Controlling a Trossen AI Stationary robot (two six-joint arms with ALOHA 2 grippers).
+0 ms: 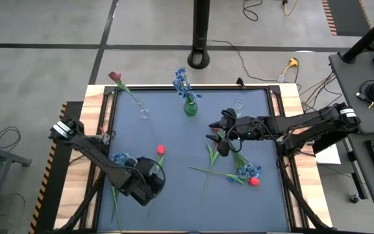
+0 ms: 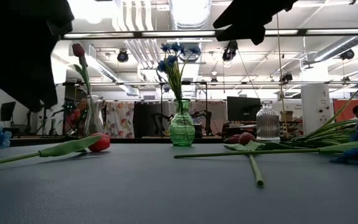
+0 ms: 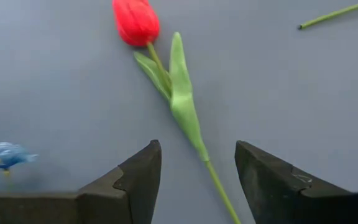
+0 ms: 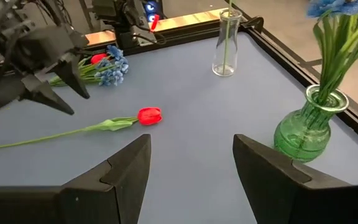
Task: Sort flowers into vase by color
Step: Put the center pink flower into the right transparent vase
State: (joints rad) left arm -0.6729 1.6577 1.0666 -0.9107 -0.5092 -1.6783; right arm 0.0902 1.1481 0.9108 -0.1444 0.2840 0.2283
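I see the blue table top (image 1: 174, 130) lit evenly from above, with only soft, faint shadows. From table height, the ceiling lights (image 2: 191, 9) glare bright white, so my arms look like black shapes. The near mat is blurry there. My left wrist camera shows the red tulip (image 3: 135, 22) a bit soft, its dark fingers (image 3: 138, 180) plain.

Open blue mat (image 1: 174, 140) between arms: wide bare lane through table middle. Back edge blocked by three upright vessels: clear glass vase holding maroon tulip (image 1: 141, 110) at back left, green glass vase with blue sprigs (image 1: 190, 107) at back centre, ribbed clear glass vase (image 1: 239, 104) at back right; gaps between them passable. Red tulip with long green stem (image 1: 160, 151) lies flat beside left gripper (image 1: 149, 188). Heap of crossed green stems, blue blossoms, red tulip (image 1: 236, 170) clutters right front. Blue sprig (image 1: 119, 159) lies near left edge.
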